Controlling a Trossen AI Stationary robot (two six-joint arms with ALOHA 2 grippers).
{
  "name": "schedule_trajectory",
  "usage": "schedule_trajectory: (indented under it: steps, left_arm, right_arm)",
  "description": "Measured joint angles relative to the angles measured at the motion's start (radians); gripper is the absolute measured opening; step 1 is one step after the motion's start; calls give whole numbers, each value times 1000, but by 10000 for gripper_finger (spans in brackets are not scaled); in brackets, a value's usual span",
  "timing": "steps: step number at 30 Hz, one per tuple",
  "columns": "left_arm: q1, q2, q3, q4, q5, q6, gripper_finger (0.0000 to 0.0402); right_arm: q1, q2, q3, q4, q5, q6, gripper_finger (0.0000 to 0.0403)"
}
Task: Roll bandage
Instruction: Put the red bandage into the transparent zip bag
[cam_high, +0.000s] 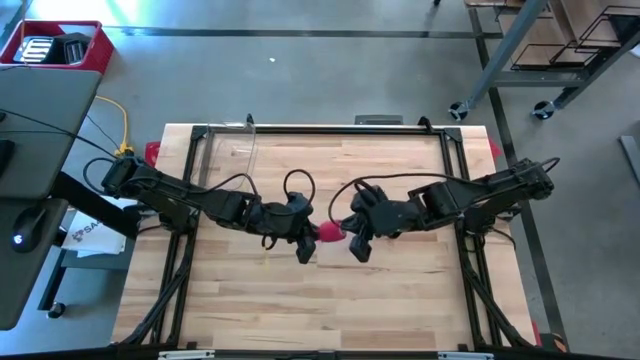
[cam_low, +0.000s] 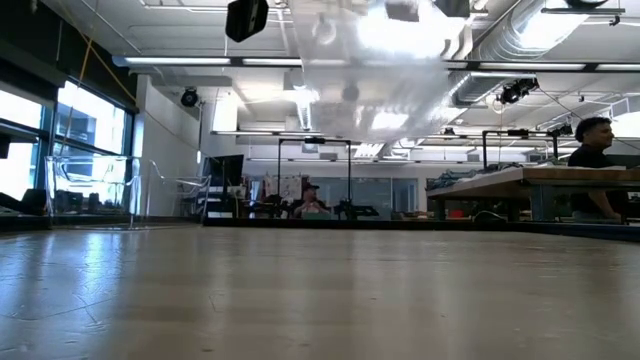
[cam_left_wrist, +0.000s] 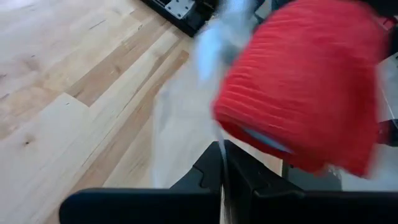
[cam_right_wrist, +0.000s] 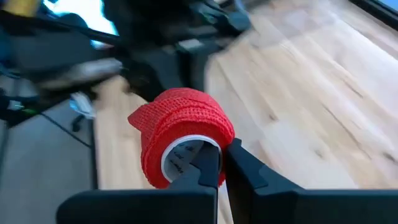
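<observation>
The right jaws (cam_right_wrist: 221, 163) pinch the bandage (cam_right_wrist: 180, 134) by its white core rim, the ribbed red roll sitting just above them, lifted off the desk (cam_high: 400, 290). The left jaws (cam_left_wrist: 222, 163) are pressed together on crinkled clear plastic (cam_left_wrist: 214, 43), the roll just beyond. A thin rim grip risks the soft, stretchy cylinder twisting free or its loose tail unwinding.

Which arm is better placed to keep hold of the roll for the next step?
Probably right: the right claw is shut on the bandage roll's core rim. The left claw is shut on a clear film.
</observation>
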Motion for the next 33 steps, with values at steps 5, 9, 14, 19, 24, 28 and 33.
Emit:
schedule_trajectory:
  steps: [5,9,14,19,24,28,33]
  left_arm:
    - [-3,0,0,7,-2,3,0]
    - [-3,-3,0,10,-39,-3,0]
    - [-3,-5,0,11,-87,-22,0]
    - [-1,-5,-1,27,-99,-22,0]
    - [0,-5,-3,31,-108,-23,0]
    - [3,-5,-3,31,-122,-55,0]
    - [0,-5,-2,56,-117,-84,0]
  right_arm:
    - [0,0,0,-95,48,43,0]
    - [0,0,0,-152,37,68,0]
    - [0,0,0,-149,33,75,0]
    - [0,16,0,-124,26,59,0]
    - [-9,34,1,-126,74,112,0]
    - [-24,36,1,-149,126,205,0]
    - [-30,39,1,-211,194,286,1]
